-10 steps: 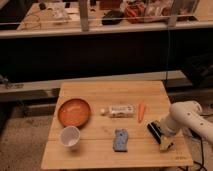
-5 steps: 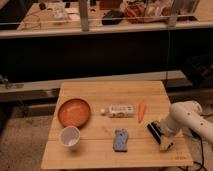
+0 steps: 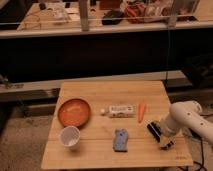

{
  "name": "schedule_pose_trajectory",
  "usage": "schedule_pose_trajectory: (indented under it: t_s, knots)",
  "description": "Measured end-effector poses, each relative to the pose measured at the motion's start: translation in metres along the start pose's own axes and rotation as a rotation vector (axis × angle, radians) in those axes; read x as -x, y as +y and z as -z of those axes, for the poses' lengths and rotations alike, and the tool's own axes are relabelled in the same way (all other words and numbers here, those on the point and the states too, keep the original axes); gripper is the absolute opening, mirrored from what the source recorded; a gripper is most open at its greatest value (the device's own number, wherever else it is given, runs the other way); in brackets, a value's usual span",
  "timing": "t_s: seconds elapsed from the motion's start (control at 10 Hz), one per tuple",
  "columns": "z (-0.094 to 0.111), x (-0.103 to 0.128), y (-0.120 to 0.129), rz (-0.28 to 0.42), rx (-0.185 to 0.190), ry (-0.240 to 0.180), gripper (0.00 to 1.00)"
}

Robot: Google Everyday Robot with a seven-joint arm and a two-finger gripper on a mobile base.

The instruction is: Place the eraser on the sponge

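The eraser (image 3: 155,131), a small black block with pale stripes, lies on the wooden table (image 3: 100,155) near its right side. My gripper (image 3: 165,141) hangs off the white arm (image 3: 187,117) and is right at the eraser, low over the table. The sponge (image 3: 120,139), a flat blue-grey mottled pad, lies to the left of the eraser, near the table's front middle, apart from it.
A white labelled bar (image 3: 120,110) and an orange carrot (image 3: 141,111) lie behind the sponge and eraser. An orange bowl (image 3: 74,111) and a white cup (image 3: 70,137) stand at the left. A railing and cluttered benches lie beyond the table.
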Motion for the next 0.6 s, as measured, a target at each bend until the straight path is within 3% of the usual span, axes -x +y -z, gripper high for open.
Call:
schedule_pose_trajectory:
  t_s: [0.3, 0.6]
  knots:
    - [0.0030, 0.0013, 0.0001, 0.004, 0.006, 0.002, 0.80]
    - [0.0036, 0.0009, 0.0012, 0.003, 0.008, 0.002, 0.80]
